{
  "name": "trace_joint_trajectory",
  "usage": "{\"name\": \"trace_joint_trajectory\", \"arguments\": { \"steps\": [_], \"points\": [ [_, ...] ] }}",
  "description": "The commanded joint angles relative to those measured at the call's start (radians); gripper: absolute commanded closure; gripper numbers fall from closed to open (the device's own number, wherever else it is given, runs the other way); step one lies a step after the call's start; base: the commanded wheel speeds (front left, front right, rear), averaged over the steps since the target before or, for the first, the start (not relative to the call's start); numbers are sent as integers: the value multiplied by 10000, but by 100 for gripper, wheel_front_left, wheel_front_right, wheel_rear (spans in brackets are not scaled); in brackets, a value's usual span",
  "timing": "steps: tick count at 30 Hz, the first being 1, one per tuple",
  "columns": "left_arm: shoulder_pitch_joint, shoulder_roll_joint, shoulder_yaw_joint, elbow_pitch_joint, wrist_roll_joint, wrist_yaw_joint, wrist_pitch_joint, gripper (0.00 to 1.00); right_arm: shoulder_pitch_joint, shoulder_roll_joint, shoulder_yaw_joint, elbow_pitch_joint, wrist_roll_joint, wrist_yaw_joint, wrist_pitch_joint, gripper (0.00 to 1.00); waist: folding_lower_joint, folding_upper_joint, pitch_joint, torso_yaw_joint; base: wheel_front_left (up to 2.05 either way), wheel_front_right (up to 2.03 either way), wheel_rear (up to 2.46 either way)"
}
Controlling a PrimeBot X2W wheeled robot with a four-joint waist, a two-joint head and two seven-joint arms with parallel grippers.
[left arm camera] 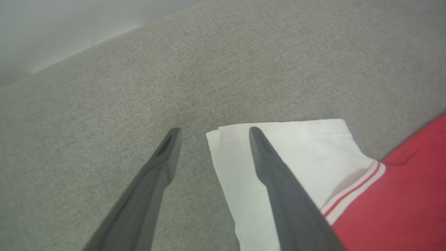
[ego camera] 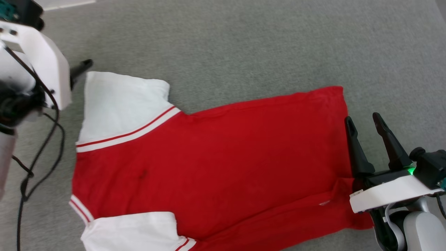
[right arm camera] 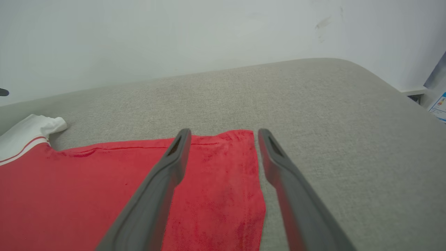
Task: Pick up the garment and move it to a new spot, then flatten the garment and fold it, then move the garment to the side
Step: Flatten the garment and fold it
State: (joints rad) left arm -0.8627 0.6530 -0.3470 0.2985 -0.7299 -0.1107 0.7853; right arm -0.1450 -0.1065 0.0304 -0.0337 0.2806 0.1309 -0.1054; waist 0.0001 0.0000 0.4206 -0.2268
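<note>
**A:** Why is the garment (ego camera: 216, 150) laid out sideways like that?

**B:** It lies flat on the grey cloth-covered surface (ego camera: 244, 42), collar end toward the robot's left and hem (right arm camera: 249, 167) toward its right. I'd guess that puts one end within reach of each arm, so both can work at once

**A:** What is the left pincer (left arm camera: 214, 129) doing up there?

**B:** It's spread wide and holds nothing. In its wrist view one finger is over bare grey cloth and the other over the far white sleeve (left arm camera: 296, 150), so the sleeve's outer corner sits between them. It looks lined up to nip that corner. Whether that's to tug it smooth or turn it inward, I can't say

**A:** And the right pincer (ego camera: 363, 120)?

**B:** That one is spread and empty too. It straddles the hem, one finger over red cloth and the other over grey, which suits a pinch on the hem's edge. The tips don't touch the fabric

**A:** So how far along is the task?

**B:** Judging by how it lies, it's mostly flattened. A crease (ego camera: 313, 209) runs across the near hem corner, and I'd smooth that out first. The near sleeve (ego camera: 132, 230) lies turned in over the body, so folding looks already begun
</note>
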Motion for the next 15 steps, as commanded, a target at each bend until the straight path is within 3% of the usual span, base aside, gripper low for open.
{"name": "trace_joint_trajectory", "arguments": {
  "steps": [1,6,15],
  "points": [
    [-98,33,11,57,-61,57,71,0,-158,56,0,24,59,-4,-32,0,-1,0,313,-320,0,0,0],
    [-483,340,-163,398,-250,367,1624,0,-275,106,148,230,128,-4,-105,0,-1,0,614,-609,0,0,0],
    [-209,680,-408,784,-231,820,2748,0,-332,192,206,466,209,-4,-101,0,-1,0,1071,-909,0,0,0]
  ]
}}
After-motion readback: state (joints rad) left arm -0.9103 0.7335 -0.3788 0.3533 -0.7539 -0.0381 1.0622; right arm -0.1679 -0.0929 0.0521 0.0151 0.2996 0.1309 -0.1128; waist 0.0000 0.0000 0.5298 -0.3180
